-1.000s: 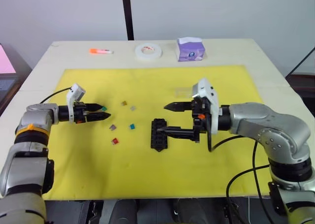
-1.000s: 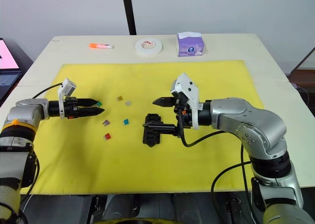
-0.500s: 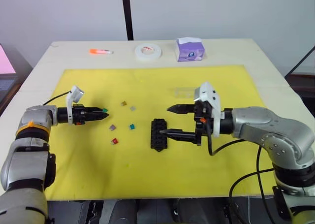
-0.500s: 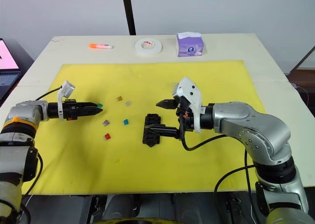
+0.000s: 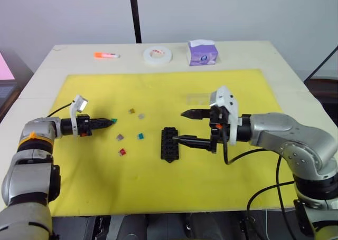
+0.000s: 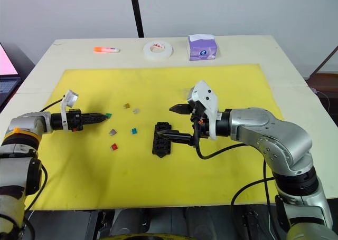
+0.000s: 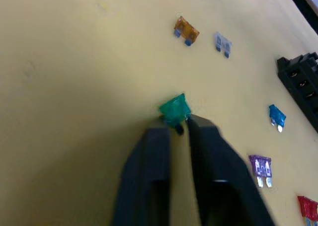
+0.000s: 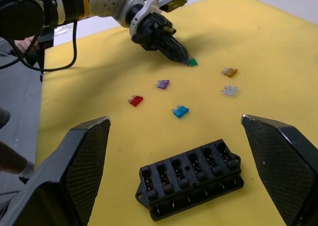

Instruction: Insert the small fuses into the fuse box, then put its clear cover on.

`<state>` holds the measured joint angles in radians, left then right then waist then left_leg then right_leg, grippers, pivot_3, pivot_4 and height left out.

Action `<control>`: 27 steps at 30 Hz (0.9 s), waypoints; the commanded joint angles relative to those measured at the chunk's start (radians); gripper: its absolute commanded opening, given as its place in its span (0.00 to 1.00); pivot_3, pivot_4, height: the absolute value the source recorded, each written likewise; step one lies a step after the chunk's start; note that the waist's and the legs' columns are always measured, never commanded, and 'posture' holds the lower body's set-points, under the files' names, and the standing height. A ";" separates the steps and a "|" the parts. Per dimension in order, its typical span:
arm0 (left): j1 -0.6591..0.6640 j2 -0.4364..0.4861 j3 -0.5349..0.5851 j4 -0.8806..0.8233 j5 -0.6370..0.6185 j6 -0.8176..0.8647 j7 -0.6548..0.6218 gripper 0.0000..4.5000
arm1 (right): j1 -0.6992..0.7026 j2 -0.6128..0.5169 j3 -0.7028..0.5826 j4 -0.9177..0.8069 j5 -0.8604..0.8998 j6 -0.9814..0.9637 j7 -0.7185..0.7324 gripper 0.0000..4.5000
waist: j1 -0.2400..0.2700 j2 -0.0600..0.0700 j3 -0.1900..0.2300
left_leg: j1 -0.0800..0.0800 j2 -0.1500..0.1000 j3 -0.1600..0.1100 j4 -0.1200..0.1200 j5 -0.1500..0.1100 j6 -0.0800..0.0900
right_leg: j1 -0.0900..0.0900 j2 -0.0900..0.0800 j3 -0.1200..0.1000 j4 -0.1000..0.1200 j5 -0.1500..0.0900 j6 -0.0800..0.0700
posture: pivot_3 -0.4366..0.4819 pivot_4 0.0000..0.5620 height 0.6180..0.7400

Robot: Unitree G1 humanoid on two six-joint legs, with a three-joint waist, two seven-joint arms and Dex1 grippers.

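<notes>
A: The left gripper (image 7: 176, 129) has its two black fingers pinched narrow on the prongs of the green fuse (image 7: 175, 108), right at their tips. The arm lies low and nearly level over the yellow mat (image 5: 158, 182), reaching inward from the mat's left side.

B: And the right gripper (image 5: 184, 127)?

A: Spread wide, holding nothing. The forearm comes in level from the right; one finger points out above the fuse box (image 5: 169, 143) and the other has its tip just at the box's right edge. I cannot tell whether it touches.

B: Where do the other fuses lie?

A: Loose on the mat between the two grippers. The amber fuse (image 5: 132, 111) and the grey fuse (image 5: 141, 115) sit farthest back, close together. The teal fuse (image 5: 141, 136) is nearest the box, the purple fuse (image 5: 120, 137) is left of it, and the red fuse (image 5: 123, 152) is closest to the robot. All are apart from one another.

B: The clear cover (image 5: 196, 98)?

A: Flat on the mat behind the right gripper, toward the far edge.

B: Room to move?

A: The nearest third of the mat is bare. Beyond the mat's far edge, on the table (image 5: 79, 63), stand an orange marker (image 5: 106, 55), a white tape roll (image 5: 158, 55) and a purple tissue pack (image 5: 203, 53), well apart from both arms.
</notes>
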<state>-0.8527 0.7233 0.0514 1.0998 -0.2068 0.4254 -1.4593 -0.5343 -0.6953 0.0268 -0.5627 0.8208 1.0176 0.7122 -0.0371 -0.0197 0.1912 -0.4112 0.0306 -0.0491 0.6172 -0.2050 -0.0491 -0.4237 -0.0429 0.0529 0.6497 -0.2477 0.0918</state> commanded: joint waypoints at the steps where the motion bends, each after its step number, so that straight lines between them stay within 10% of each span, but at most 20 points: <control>1: 0.019 -0.005 0.010 0.001 0.001 0.012 -0.011 0.01 | -0.013 -0.014 -0.013 -0.008 -0.009 -0.022 0.005 1.00 | -0.001 0.000 0.000 | 0.000 0.000 0.000 0.000 0.000 0.000 | 0.000 0.000 0.000 0.000 0.000 0.000 | 0.48 0.27 1.00; 27: 0.101 0.064 0.108 -0.294 -0.137 0.160 -0.046 0.01 | -0.033 -0.002 -0.040 0.057 -0.014 -0.014 0.009 1.00 | -0.007 0.000 0.000 | 0.000 0.000 -0.001 -0.001 0.000 0.000 | 0.000 0.000 0.000 0.000 -0.001 -0.001 | 0.48 0.27 1.00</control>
<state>-0.7626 0.7677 0.1344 0.8779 -0.3040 0.5526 -1.4926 -0.5425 -0.7014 0.0200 -0.5019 0.7895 1.0056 0.7226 -0.0443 -0.0200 0.1914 -0.4112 0.0310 -0.0499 0.6163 -0.2050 -0.0491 -0.4242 -0.0428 0.0526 0.6500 -0.2484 0.0904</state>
